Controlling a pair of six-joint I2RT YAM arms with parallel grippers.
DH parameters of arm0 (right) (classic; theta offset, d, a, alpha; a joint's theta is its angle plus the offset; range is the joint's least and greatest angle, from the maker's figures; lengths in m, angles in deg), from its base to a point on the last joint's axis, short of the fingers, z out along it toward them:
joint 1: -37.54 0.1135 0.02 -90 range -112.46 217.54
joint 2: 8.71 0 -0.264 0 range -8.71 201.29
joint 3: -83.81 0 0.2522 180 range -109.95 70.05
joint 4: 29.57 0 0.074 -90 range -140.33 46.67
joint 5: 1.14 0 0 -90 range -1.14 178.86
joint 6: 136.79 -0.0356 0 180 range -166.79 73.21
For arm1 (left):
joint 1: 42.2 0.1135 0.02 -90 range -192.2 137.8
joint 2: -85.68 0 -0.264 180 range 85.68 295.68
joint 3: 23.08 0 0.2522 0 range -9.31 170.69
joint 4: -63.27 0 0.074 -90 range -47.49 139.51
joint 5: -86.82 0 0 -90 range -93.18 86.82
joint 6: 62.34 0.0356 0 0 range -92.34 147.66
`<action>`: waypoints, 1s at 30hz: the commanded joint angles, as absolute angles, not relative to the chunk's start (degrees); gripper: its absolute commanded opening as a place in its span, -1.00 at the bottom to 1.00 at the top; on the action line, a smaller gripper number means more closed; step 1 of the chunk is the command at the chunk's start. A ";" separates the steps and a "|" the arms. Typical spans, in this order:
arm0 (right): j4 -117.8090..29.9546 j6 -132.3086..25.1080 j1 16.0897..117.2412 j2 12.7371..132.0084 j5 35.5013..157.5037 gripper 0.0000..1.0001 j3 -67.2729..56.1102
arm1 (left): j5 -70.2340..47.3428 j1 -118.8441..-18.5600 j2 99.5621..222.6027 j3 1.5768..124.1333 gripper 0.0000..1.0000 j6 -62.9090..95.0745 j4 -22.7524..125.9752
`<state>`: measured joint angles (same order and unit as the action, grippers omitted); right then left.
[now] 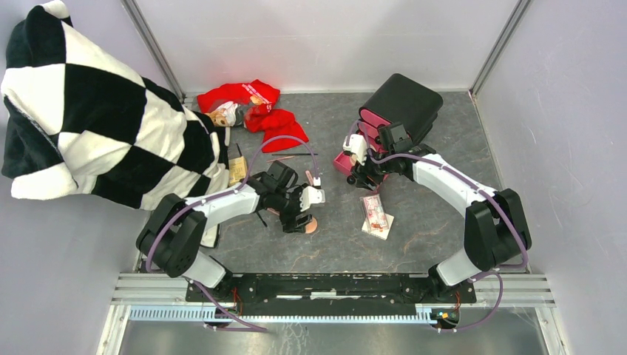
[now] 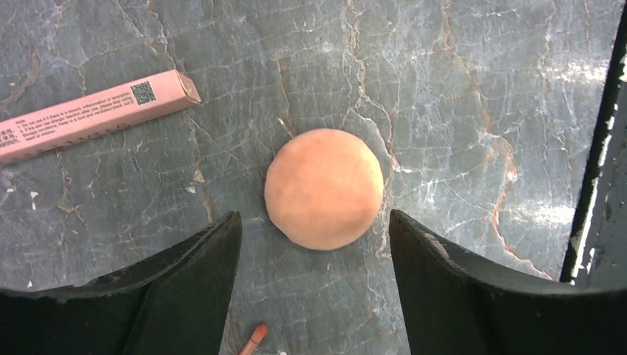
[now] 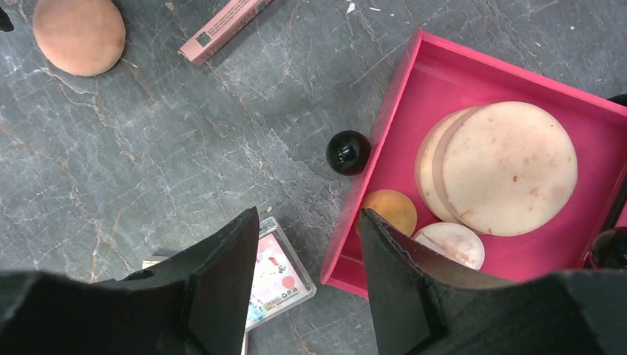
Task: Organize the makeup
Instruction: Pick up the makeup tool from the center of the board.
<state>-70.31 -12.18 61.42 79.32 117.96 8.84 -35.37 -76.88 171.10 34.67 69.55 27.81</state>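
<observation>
A round peach puff (image 2: 324,188) lies on the grey marble table, and my left gripper (image 2: 314,218) is open and empty just above it, its fingers on either side of the puff's near edge. In the top view this gripper (image 1: 302,216) is at mid-table over the puff (image 1: 310,225). A pink stick box (image 2: 89,115) lies to the left, and a pencil tip (image 2: 255,336) shows under the gripper. My right gripper (image 3: 309,214) is open and empty by the open pink drawer (image 3: 414,96), which holds several puffs (image 3: 506,166). A red-patterned packet (image 3: 277,277) lies under its left finger.
The black box with pink drawers (image 1: 403,103) stands at the back right, and the drawer's black knob (image 3: 347,151) faces the table's middle. A red cloth (image 1: 255,107) lies at the back. A black-and-white checkered blanket (image 1: 81,111) covers the left side. The packet (image 1: 375,214) lies in front of the right gripper (image 1: 362,176).
</observation>
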 commanded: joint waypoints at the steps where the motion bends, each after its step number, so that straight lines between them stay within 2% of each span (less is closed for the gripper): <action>1: -68.56 -10.94 61.24 78.92 116.50 0.17 9.24 | -35.10 -77.75 172.47 36.11 0.54 68.83 33.04; 16: -68.70 -10.60 61.14 79.18 115.49 0.15 9.24 | -23.70 -83.34 171.46 31.47 0.35 66.89 38.17; 22: -68.69 -10.83 61.07 79.22 115.34 0.15 9.19 | -23.03 -84.04 171.41 30.85 -0.04 66.26 37.98; 30: -68.64 -11.36 61.03 79.19 116.03 0.14 9.13 | -24.33 -83.95 165.96 31.98 -0.72 66.64 35.00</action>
<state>-69.92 -11.34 61.26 79.32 115.73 9.02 -24.57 -84.00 169.73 31.53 67.08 35.66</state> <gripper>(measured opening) 0.574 0.234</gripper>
